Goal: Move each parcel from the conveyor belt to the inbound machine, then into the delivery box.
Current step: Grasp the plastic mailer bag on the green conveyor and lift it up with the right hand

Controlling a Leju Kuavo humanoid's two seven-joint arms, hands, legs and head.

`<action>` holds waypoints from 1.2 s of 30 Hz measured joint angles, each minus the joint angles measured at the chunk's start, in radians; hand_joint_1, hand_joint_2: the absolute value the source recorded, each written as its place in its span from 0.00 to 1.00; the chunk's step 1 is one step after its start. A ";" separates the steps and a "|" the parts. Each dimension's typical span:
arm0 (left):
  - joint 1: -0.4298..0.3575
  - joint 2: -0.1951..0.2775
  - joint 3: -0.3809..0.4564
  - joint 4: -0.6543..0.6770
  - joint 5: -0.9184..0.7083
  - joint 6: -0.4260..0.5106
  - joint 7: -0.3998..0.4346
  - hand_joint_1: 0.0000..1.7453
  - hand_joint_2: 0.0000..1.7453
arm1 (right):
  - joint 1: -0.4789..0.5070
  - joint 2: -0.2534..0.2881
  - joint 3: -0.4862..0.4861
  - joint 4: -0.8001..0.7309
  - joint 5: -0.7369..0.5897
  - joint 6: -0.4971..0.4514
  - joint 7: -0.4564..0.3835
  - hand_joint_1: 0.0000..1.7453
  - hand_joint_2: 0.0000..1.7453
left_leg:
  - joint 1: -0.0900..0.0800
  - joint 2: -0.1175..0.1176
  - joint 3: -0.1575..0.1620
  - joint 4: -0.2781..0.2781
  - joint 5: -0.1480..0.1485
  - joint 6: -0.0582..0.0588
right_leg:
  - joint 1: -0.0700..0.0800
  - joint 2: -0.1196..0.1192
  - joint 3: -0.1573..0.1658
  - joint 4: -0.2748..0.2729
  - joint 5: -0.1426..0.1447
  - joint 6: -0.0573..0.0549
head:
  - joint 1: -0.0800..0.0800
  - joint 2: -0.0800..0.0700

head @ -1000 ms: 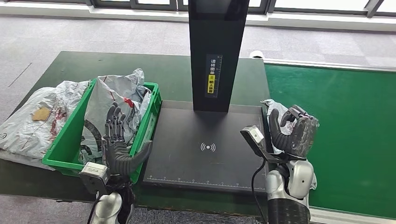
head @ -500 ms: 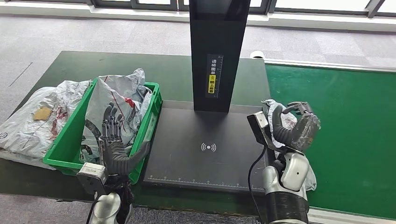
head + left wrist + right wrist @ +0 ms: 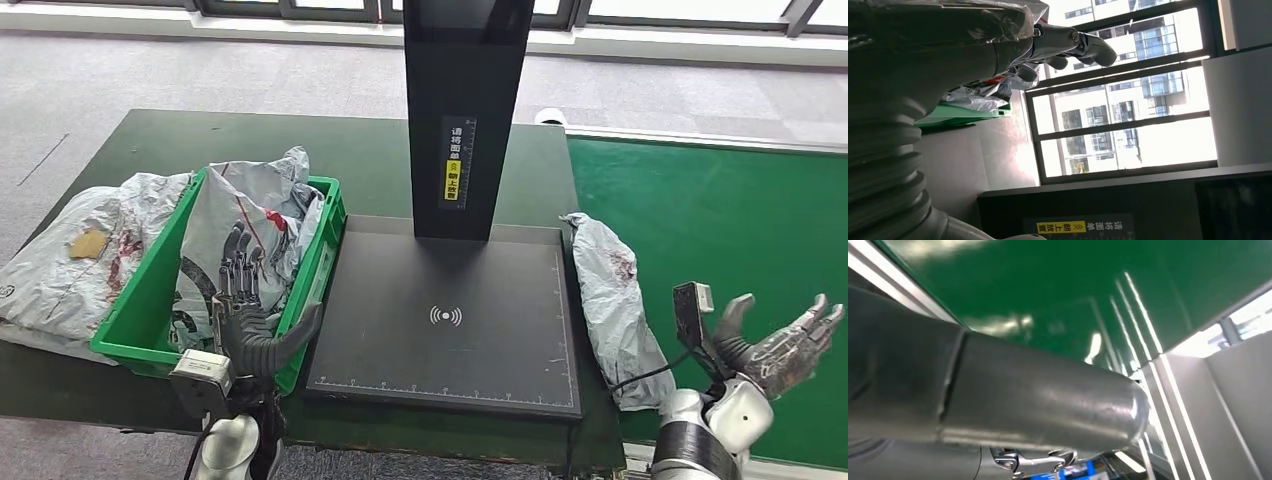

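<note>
Left hand [image 3: 247,305]: fingers spread, holding nothing, raised over the near edge of the green box [image 3: 135,318].
Right hand [image 3: 778,345]: fingers apart, empty, above the green belt [image 3: 730,230].
Parcel [image 3: 612,300]: grey bag lying between the black scanner plate [image 3: 440,315] and the belt, apart from both hands.
Box: already holds crumpled grey bags [image 3: 245,215].

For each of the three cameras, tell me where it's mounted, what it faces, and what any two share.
Head view: high on the body, looking down at the inbound machine, green delivery box, both hands.
Left wrist view: behind the left hand, facing windows; shares the box and machine's yellow label with the head view.
Right wrist view: behind the right hand, facing the green conveyor belt.
</note>
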 joint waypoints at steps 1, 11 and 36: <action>0.000 0.000 0.000 0.000 -0.005 -0.003 0.000 0.00 1.00 | -0.002 -0.003 -0.022 0.012 0.000 0.000 0.000 0.00 0.00 | 0.000 0.000 0.000 0.000 0.000 0.000 | 0.000 0.000 0.000 0.000 0.000 0.000 | 0.000 0.000; -0.001 -0.002 0.001 0.005 -0.038 -0.023 0.000 0.00 1.00 | -0.060 -0.035 -0.165 0.205 -0.078 0.000 -0.052 0.00 0.00 | 0.000 0.002 0.001 0.000 0.000 0.000 | 0.000 0.001 0.000 0.000 0.000 0.000 | 0.000 0.000; -0.021 -0.001 -0.003 0.052 -0.017 -0.042 0.000 0.00 1.00 | -0.121 -0.088 -0.201 0.507 -0.351 0.477 -0.506 0.00 1.00 | 0.000 0.003 0.001 0.000 0.000 0.000 | 0.000 0.002 0.000 0.000 0.001 0.000 | 0.000 0.000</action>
